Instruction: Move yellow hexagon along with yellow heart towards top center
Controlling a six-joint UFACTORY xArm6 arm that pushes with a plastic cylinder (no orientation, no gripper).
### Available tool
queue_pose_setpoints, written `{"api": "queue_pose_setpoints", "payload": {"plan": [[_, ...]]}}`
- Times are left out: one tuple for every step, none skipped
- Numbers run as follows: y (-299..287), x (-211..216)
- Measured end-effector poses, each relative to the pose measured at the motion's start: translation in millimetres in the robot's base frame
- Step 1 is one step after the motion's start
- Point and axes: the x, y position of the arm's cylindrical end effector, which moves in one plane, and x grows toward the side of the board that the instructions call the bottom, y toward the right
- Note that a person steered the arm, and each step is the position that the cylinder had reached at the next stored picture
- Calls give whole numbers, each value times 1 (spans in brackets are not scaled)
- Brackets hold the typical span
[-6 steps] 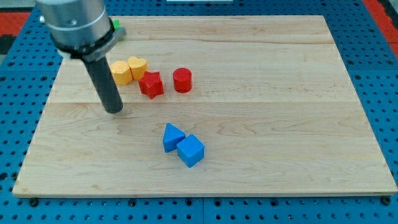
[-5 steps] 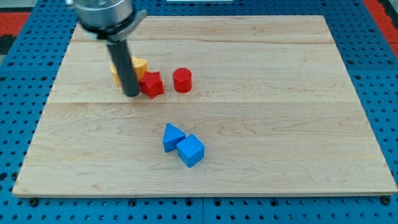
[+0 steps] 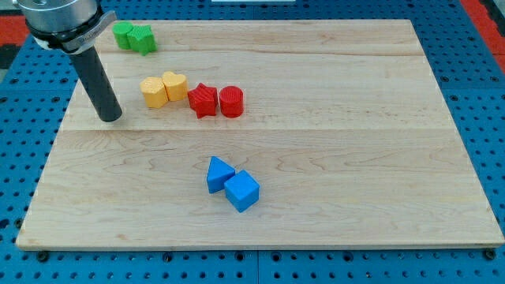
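On my screen the wooden counter [image 3: 331,158] lies on a blue pegboard [image 3: 489,118]. I see a red star block [image 3: 203,100] touching a red cylinder [image 3: 231,102] on its right. Two green blocks [image 3: 132,36] sit together near the view's top left. A blue triangular block [image 3: 218,173] touches a blue cube [image 3: 242,191] below centre.

No writing, label, brand, number or sign can be read anywhere in the view: the wooden board [image 3: 316,118] is bare wood grain, the blue pegboard [image 3: 489,118] around the board shows only rows of holes, and the coloured blocks on the board carry no marks.
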Motion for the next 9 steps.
{"api": "queue_pose_setpoints", "payload": {"plan": [[-1, -11], [-1, -31], [5, -33], [65, -41], [97, -73], [140, -100], [198, -117], [192, -161], [214, -173]]}}
